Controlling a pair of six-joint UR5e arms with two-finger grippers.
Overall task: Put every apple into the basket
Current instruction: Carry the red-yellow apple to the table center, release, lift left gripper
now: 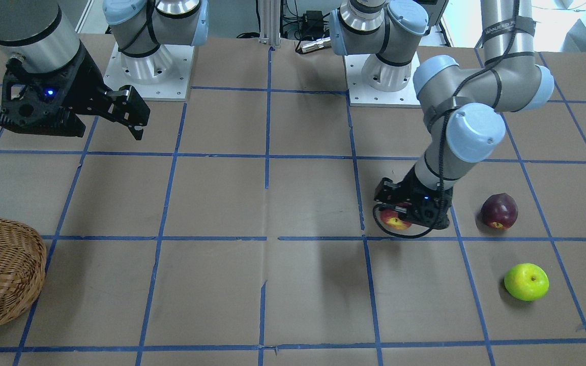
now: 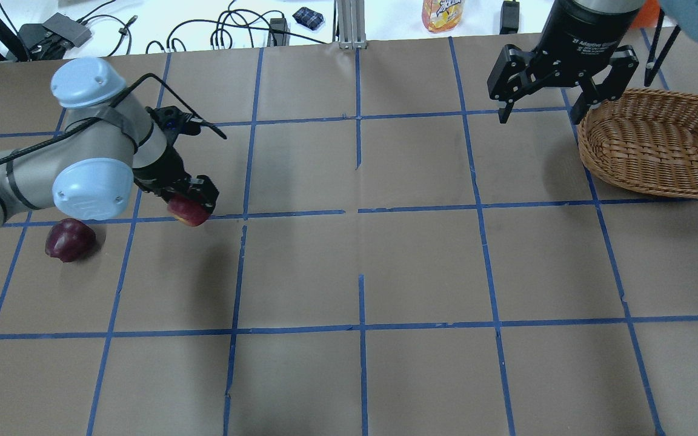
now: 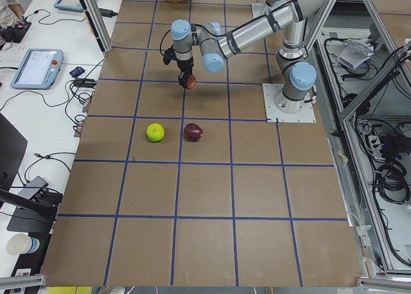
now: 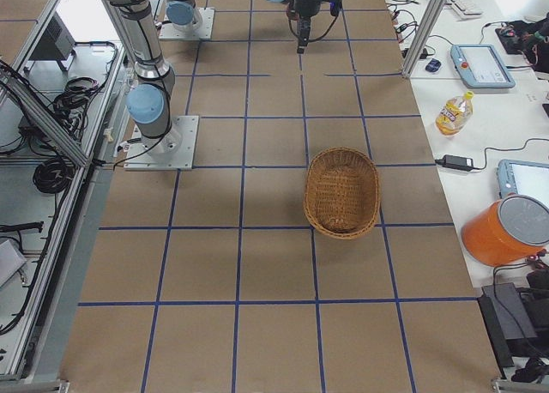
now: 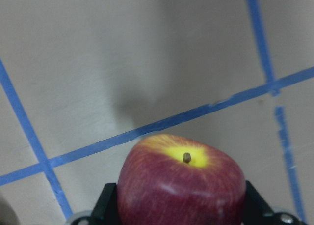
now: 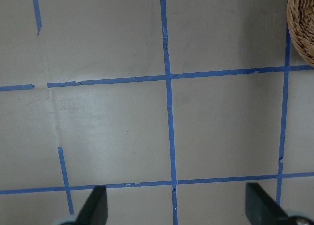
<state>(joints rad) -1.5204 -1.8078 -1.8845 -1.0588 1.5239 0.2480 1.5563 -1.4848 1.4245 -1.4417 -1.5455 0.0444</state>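
We note the left gripper (image 2: 192, 209) fingers (image 5: 109, 205) clamped on the red apple (image 5: 181, 185), yellow stem end outward; overhead, the maroon apple (image 2: 69, 240) lies at its 8 o'clock; front view, the green apple (image 1: 526, 281) lies at the maroon's 5 o'clock; right gripper (image 2: 541, 115) spread wide, basket (image 2: 646, 95) near at 3 o'clock.

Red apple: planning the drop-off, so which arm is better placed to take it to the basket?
Left, probably. The left gripper is shut on the red apple. The right gripper hangs open and empty beside the basket, far from every apple.
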